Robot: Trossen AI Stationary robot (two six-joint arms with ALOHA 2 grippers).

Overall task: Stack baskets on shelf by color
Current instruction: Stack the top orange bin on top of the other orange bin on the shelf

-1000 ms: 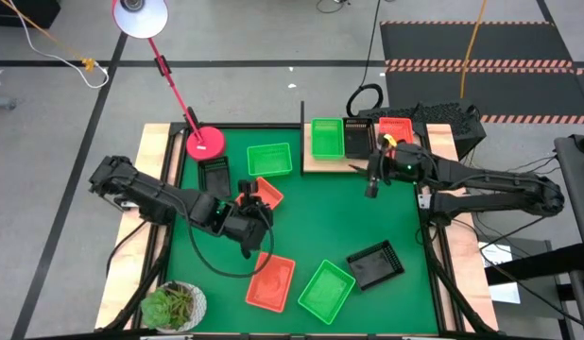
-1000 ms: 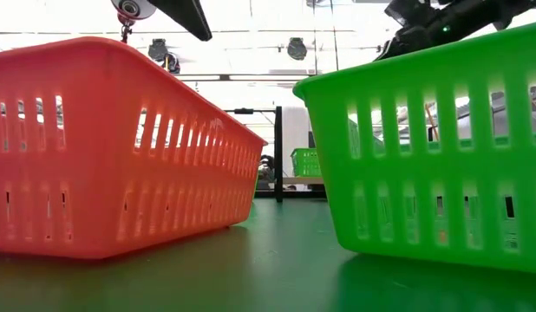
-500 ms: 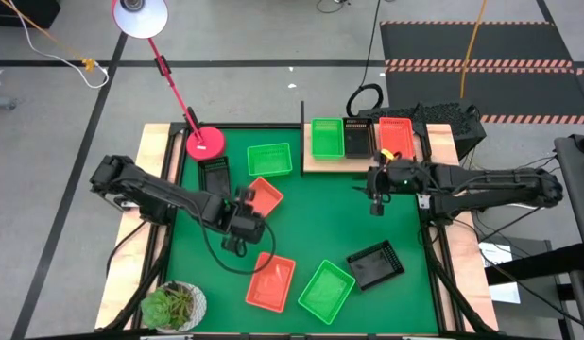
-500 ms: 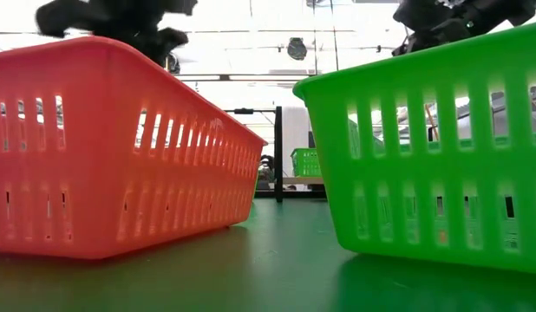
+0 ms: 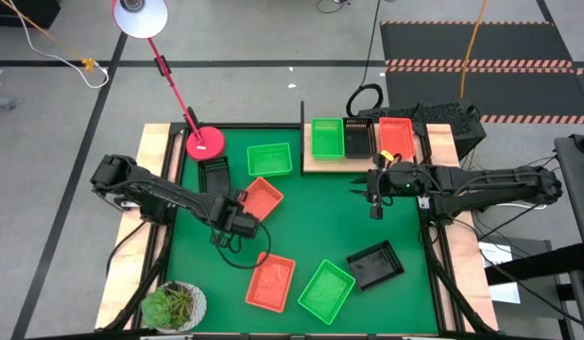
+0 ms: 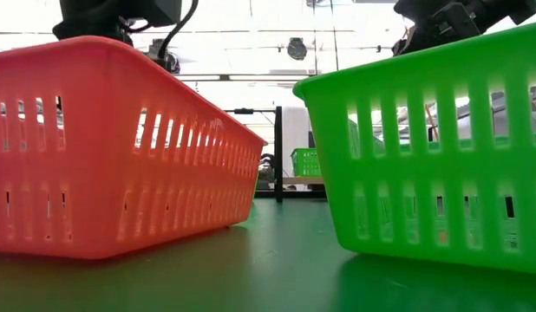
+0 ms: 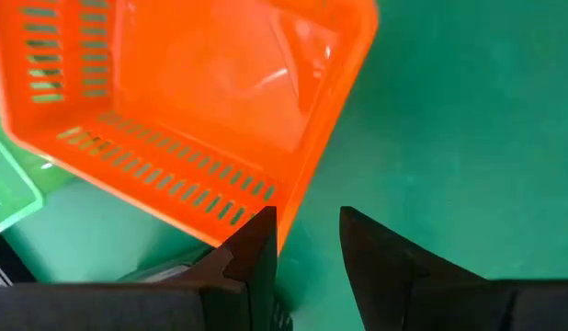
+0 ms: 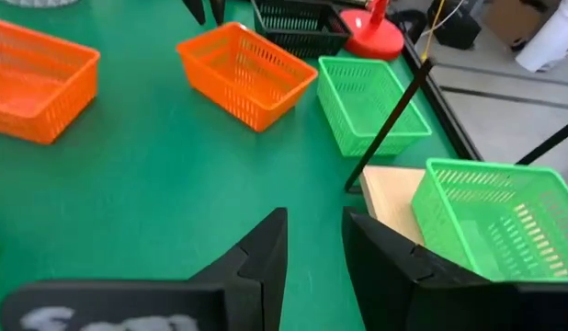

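Left fingers [image 7: 307,241] parted beside orange basket [image 7: 201,101]

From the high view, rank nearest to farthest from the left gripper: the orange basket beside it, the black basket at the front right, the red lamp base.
From the left gripper:
1. Orange basket, just beyond it, mid-mat.
2. Red lamp base, far left corner.
3. Black basket, near right side.
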